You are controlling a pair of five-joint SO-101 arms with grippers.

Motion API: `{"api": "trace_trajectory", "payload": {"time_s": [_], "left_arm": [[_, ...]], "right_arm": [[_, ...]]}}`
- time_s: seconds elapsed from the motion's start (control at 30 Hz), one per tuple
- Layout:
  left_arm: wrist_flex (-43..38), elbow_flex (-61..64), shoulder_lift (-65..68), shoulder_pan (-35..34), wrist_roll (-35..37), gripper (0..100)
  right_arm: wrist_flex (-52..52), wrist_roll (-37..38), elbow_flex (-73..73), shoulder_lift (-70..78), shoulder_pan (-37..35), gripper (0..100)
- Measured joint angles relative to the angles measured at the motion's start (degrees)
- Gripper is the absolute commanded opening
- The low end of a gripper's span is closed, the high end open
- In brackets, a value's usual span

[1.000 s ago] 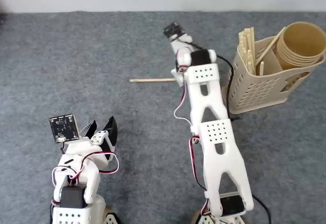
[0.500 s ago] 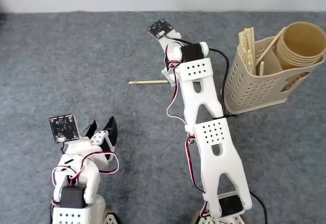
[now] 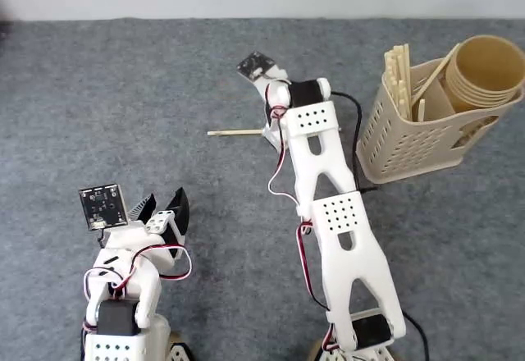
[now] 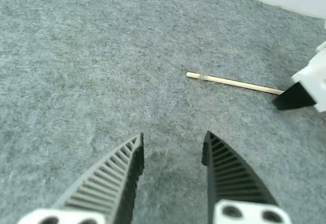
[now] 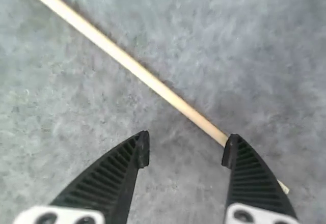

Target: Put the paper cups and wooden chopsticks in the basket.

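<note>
Nearest, the left fingers [image 4: 116, 179] hang low over the grey tabletop [image 3: 98, 90], spread fairly wide and holding nothing. Farther out, the right arm [image 3: 332, 180] stretches forward, and the right fingers [image 5: 114, 175] sit just above the tabletop, also wide apart. They straddle one end of a loose chopstick [image 5: 127, 63] without clamping it. One finger tip covers the stick just short of that end, and the rest of the stick lies flat on the tabletop, angling away from the arm. Farthest, well to the right, stands the basket [image 3: 410, 143]. It holds stacked cups [image 3: 488, 70] in one part and upright chopsticks [image 3: 399, 78] at its near-left corner.
</note>
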Motion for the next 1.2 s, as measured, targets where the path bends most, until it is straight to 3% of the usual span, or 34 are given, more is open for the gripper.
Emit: {"api": "trace_trajectory", "payload": {"time_s": [0.43,0.67,1.2], "left_arm": [[0.00,0.00,0.00,0.00,0.00,19],[0.00,0.00,0.00,0.00,0.00,19],[0.00,0.00,0.00,0.00,0.00,19]], "right_arm": [[-7.21,0.53,-0.18,4.04,0.18,23.5],[-6.07,0.53,-1.14,4.13,0.26,1.3],[0.62,4.48,-0.26,1.58,0.62,0.8]]}}
